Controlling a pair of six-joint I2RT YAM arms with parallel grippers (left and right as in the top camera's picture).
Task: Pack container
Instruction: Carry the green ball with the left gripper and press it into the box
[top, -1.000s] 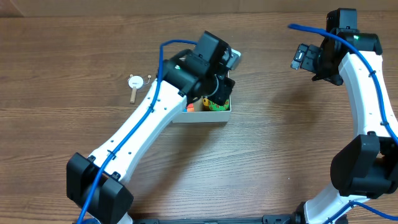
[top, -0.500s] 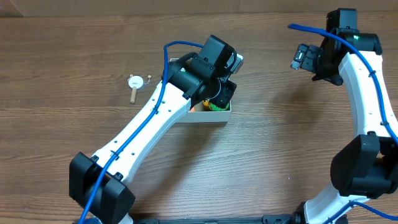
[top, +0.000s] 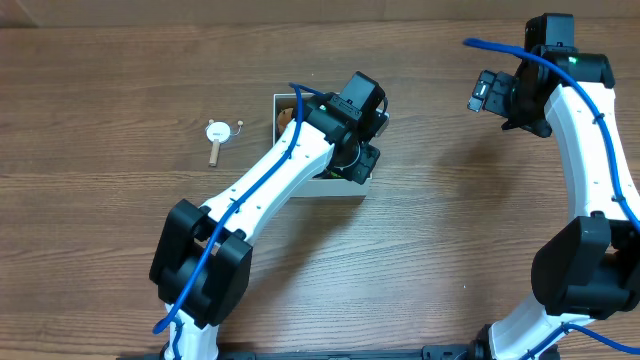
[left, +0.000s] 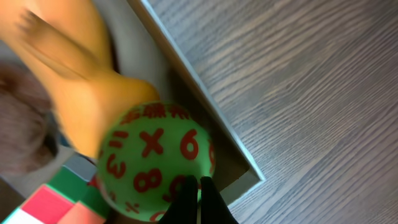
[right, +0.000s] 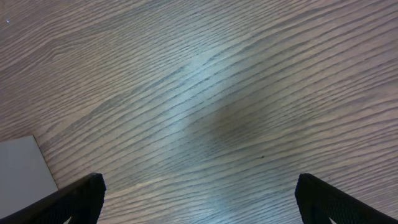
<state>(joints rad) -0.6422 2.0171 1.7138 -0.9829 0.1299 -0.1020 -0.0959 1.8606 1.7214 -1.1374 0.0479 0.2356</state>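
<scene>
container: one, square and shallow, white walls and rim, directly under the left gripper; well apart from the right gripper, which is off to one side of it.
left gripper: one, two dark fingertips pressed together with nothing seen between them, poised inside the container near one corner.
green ball: one, marked with red numerals and signs, immediately under the closed fingertips; whether they touch it cannot be told.
orange toy: one, blurred, touching the ball on the side away from the fingertips, along the container wall.
coloured blocks: red and green faces show beside the ball; their number cannot be told.
brown fuzzy item: one, farther in from the fingertips, beyond the orange toy, cut by the frame edge.
left arm: one, white with black joints, reaching across the container and hiding most of its inside from overhead.
white round piece: one, small, on the table outside the container, on the side away from the right gripper.
tan stick: one, short, just beside the round piece.
right gripper: one, fingers spread wide and holding nothing, over bare wood.
table: one, wood-grained surface.
</scene>
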